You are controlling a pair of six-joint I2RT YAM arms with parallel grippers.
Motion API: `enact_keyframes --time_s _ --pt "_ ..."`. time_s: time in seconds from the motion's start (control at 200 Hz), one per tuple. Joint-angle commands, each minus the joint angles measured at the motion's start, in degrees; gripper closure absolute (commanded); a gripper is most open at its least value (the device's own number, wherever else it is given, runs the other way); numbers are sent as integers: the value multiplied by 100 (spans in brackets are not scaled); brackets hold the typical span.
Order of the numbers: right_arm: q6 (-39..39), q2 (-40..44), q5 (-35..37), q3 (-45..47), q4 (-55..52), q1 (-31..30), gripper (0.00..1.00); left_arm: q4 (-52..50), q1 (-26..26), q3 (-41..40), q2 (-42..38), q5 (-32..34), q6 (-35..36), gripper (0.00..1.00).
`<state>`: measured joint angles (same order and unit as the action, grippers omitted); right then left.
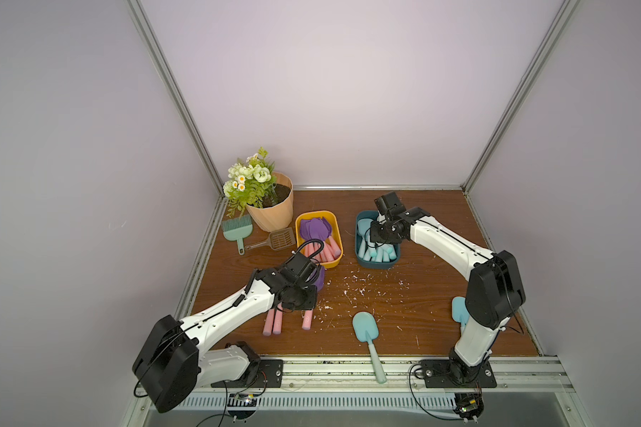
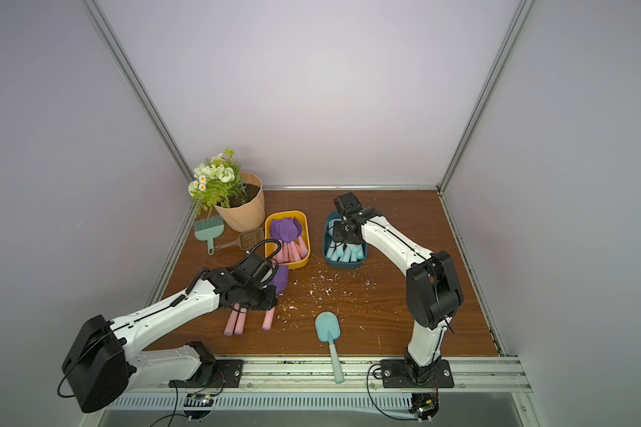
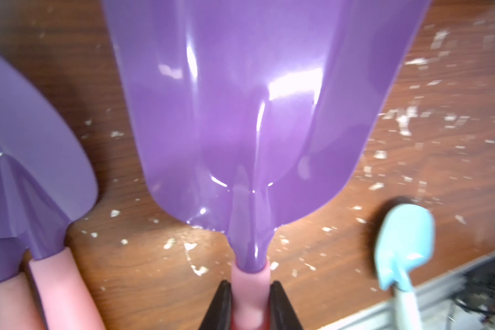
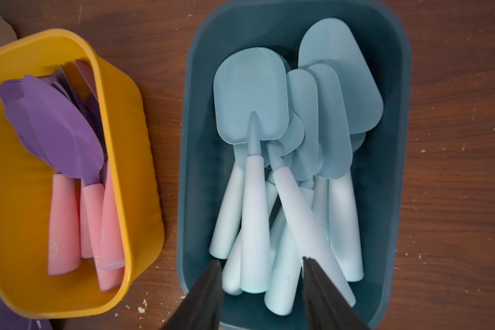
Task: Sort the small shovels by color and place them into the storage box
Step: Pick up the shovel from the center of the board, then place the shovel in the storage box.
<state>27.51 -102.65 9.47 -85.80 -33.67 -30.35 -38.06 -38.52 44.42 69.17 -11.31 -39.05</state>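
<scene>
Shovel sorting, nearly done.
Held: purple shovel (image 3: 255, 114), clamped in left gripper (image 3: 250, 285); right gripper (image 4: 260, 263) parted, empty, over teal box (image 4: 189, 143); four loose shovels (image 1: 366, 325) outstanding.

Worktop (image 1: 441, 325): brown wood grain, white flecks (image 1: 359, 288) scattered mid-surface.
Back left: flower pot (image 1: 271, 210), green brush (image 1: 237, 229), brown slotted scoop (image 1: 280, 238).
Middle back: yellow box (image 1: 332, 262) and teal box (image 1: 376, 263), side by side, apart.
Front left: purple-bladed shovels (image 1: 272, 325), pink handles.
Front centre: light blue shovel (image 1: 366, 325), handle overhanging the front rail (image 1: 330, 369).
Front right: second light blue shovel (image 1: 458, 308), partly hidden.
</scene>
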Motion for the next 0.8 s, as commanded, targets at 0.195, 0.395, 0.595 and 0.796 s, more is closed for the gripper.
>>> enact_keyframes --time_s 0.195,0.395,0.595,0.796 --pt "62 319 277 -117 -58 43 50 -439 43 1884 576 814 367 100" --pt "-42 518 319 42 -103 47 50 -158 715 3195 1997 921 895 100" --pt "-22 846 244 470 18 52 50 732 1197 3000 2726 494 643 100" --pt "84 1074 160 833 115 47 50 1504 1235 2749 2983 586 377 100"
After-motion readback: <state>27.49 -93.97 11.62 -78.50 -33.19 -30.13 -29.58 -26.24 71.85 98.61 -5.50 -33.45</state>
